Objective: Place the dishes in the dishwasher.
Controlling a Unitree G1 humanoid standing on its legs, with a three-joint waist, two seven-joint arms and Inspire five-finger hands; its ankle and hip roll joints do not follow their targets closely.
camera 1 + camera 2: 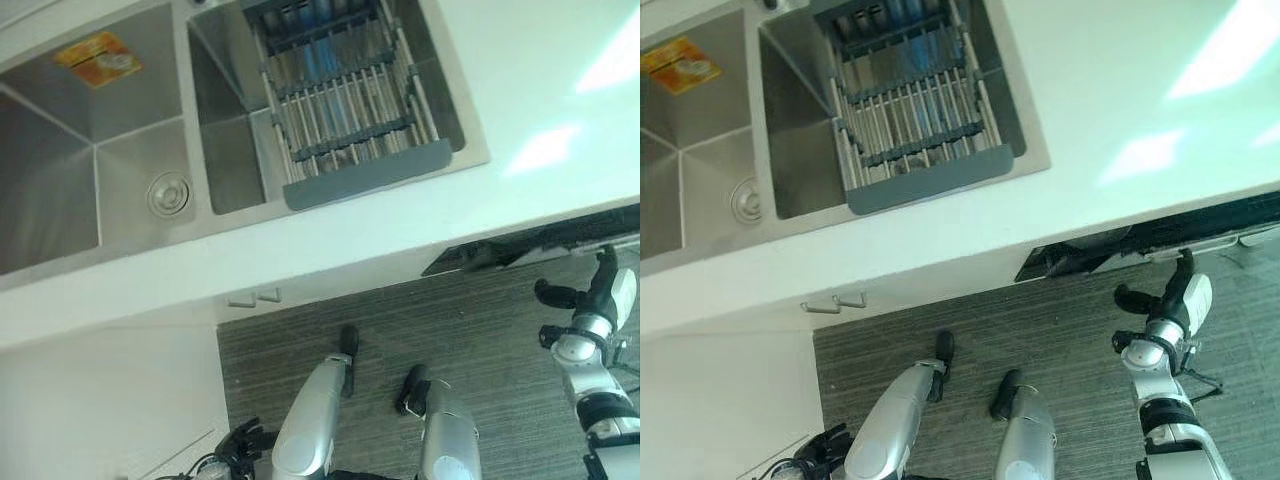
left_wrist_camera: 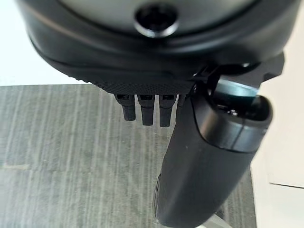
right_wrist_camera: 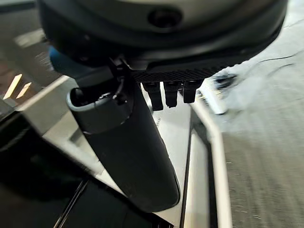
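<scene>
A metal drying rack (image 1: 345,100) with a grey front lip sits across the right basin of a steel double sink (image 1: 120,160). Blue and dark pieces (image 1: 315,50) stand at its far end, too blurred to identify. Under the white counter (image 1: 520,90) at the right, the dishwasher (image 1: 530,245) shows as a dark gap, its door (image 3: 209,142) slightly ajar. My right hand (image 1: 600,290) is raised just below that gap, fingers straight and thumb spread, holding nothing. Low by the cabinet front hangs my left hand (image 1: 240,440), relaxed and holding nothing.
An orange packet (image 1: 100,58) lies in the left basin, whose drain (image 1: 168,192) sits near the divider. Two small handles (image 1: 253,297) stick out of the white cabinet front under the sink. Grey striped floor (image 1: 480,340) stretches before the counter.
</scene>
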